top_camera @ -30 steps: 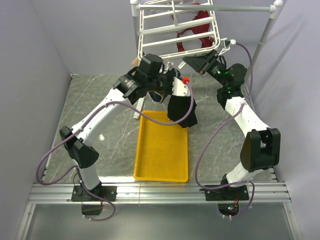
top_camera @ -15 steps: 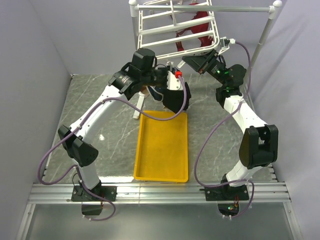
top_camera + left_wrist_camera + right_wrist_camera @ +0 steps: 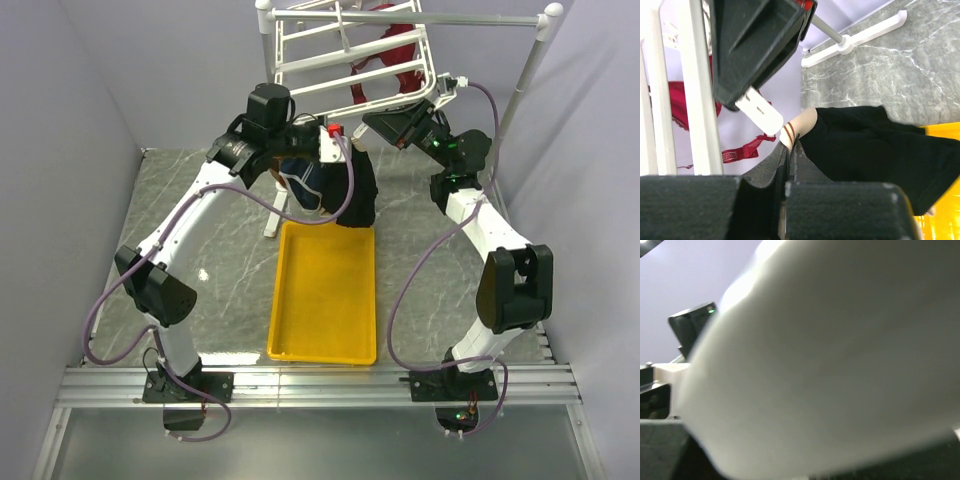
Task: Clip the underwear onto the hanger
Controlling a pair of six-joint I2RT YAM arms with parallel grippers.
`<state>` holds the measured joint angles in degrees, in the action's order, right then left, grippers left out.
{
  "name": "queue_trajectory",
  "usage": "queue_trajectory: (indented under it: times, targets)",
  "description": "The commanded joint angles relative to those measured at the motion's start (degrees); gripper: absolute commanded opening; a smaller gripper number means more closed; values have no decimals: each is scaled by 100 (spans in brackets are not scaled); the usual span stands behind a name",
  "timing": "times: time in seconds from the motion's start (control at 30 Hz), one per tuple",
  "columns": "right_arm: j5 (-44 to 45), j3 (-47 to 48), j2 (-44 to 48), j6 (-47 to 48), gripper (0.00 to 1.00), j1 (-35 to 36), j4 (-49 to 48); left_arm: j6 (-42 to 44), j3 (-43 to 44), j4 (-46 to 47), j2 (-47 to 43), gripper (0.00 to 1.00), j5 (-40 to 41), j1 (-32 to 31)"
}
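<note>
Now underwear held up just below near edge of hanger.
L jaws closed tight on its tan waistband; R jaws at hanger corner, wrist cam only white blur, can't tell grip.

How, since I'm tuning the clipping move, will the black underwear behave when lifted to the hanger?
Probably floppy: the underwear hangs limp from the left gripper, which pinches only its waistband. Likely light, as a thin pinch carries it. It may swing or fold against the hanger.
</note>
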<state>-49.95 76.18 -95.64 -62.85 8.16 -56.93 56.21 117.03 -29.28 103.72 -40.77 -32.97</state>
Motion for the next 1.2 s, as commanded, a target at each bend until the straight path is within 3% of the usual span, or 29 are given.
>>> queue_trajectory:
  times: [0.0,0.87,1.17]
  targets:
    - [-287,230,-113,-228,0,124,-125,-101,206,274,51,0,-572,89]
    - [-937,345,-263,528,0,124,-425,-1103,883,379,632,0,-985,361]
    - [-885,591,-403,80,0,98,-644,-927,645,203,579,0,-1047,397]
